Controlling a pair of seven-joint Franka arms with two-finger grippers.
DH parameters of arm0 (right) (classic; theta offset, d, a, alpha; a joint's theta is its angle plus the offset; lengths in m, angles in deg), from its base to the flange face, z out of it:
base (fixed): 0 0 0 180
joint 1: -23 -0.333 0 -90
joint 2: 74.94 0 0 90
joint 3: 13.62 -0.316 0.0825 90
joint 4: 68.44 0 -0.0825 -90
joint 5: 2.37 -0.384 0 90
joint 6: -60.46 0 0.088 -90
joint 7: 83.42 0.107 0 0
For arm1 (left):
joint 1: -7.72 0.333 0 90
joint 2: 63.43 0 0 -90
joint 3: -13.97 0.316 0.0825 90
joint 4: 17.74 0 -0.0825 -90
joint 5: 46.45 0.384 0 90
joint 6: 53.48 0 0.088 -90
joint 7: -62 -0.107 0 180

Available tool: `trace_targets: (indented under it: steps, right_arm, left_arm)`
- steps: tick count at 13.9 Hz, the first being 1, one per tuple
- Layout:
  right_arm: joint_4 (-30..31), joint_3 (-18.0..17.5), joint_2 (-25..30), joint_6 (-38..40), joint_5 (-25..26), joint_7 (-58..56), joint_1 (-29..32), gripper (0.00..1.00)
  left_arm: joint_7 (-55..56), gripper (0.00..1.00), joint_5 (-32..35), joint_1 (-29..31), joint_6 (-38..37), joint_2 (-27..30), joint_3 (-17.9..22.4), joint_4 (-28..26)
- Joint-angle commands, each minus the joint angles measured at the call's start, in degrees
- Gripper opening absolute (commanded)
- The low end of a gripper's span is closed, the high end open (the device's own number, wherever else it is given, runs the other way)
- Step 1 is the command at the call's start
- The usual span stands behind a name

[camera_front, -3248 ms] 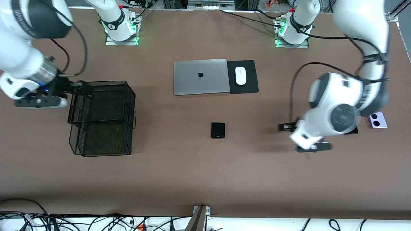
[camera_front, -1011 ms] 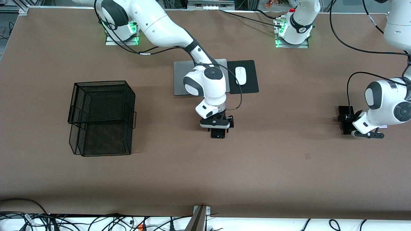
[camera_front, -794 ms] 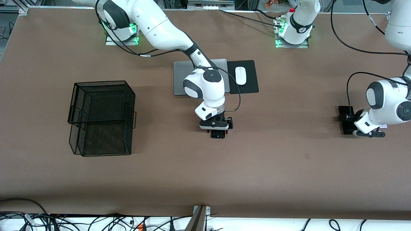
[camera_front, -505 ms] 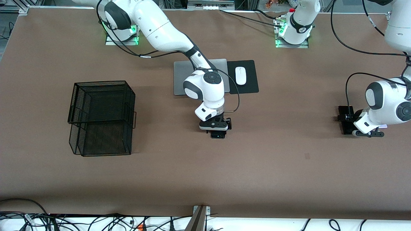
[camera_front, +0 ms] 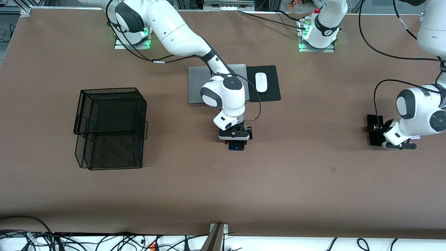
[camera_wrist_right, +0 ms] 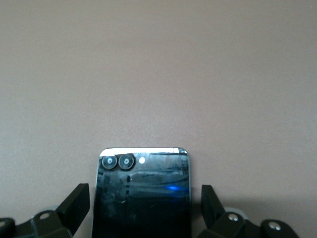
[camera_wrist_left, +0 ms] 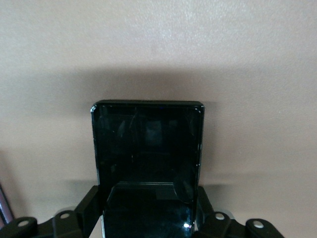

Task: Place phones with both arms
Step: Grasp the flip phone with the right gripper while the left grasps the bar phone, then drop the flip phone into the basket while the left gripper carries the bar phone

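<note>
Brown table [camera_front: 223, 195], matte, carrying everything listed below.

Item one: small black phone [camera_wrist_right: 141, 196], squarish, two round lenses at one corner, lying flat near the table's middle, nearer the front camera than the laptop. My right gripper [camera_front: 234, 136] stands right over it, fingers [camera_wrist_right: 74, 201] spread wide on either side of the phone with table showing in the gaps. Only its lens end [camera_front: 236, 147] peeks out from under me in the front view.

Item two: long black phone [camera_wrist_left: 147, 163], a slim slab, flat on the table toward my left arm's end. My left gripper [camera_front: 378, 130] is down on it with the fingers [camera_wrist_left: 89, 206] pressed against its two long edges, clamped.

Item three: lilac-white phone [camera_front: 415, 137], just a sliver visible under my left wrist, beside the long one.

Surroundings: silver laptop [camera_front: 198, 83], lid shut, partly covered by my right forearm. Touching it, a black mouse pad [camera_front: 270, 89] with a white mouse [camera_front: 261, 82] on top. Black wire basket [camera_front: 109, 127], two tiers, toward my right arm's end, well apart from the phones. Loose cables [camera_front: 87, 240] run along the table's near edge.
</note>
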Motion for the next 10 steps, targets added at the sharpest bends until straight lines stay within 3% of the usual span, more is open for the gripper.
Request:
trace_targets:
  steps: [1, 2, 4, 5, 10]
  right_arm:
    - [-2.28, 0.68, -1.66, 0.05, 1.79, 1.09, -0.56, 0.91]
    - [-2.28, 0.68, -1.66, 0.05, 1.79, 1.00, -0.73, 0.85]
    - [-2.28, 0.68, -1.66, 0.14, 2.14, 0.56, -0.73, 0.58]
    - [-2.28, 0.77, -1.48, 0.40, 2.14, 0.38, -0.73, 0.51]
    - [-2.45, 0.15, 2.72, 9.43, 1.61, -2.68, -0.12, 0.49]
  left_arm:
    - [-1.34, 0.33, -0.95, 0.38, 0.02, -0.17, -0.41, 0.28]
    - [-1.34, 0.33, -0.95, 0.29, -0.16, 0.09, -0.41, 0.37]
    - [-1.16, 0.33, -1.04, -0.15, -1.21, 1.15, -0.67, 0.54]
    - [-0.82, 0.33, -0.95, -0.15, -2.43, 1.85, -1.72, 0.89]
    - [0.50, 0.34, -1.13, -0.33, -20.87, 2.30, -6.64, 11.42]
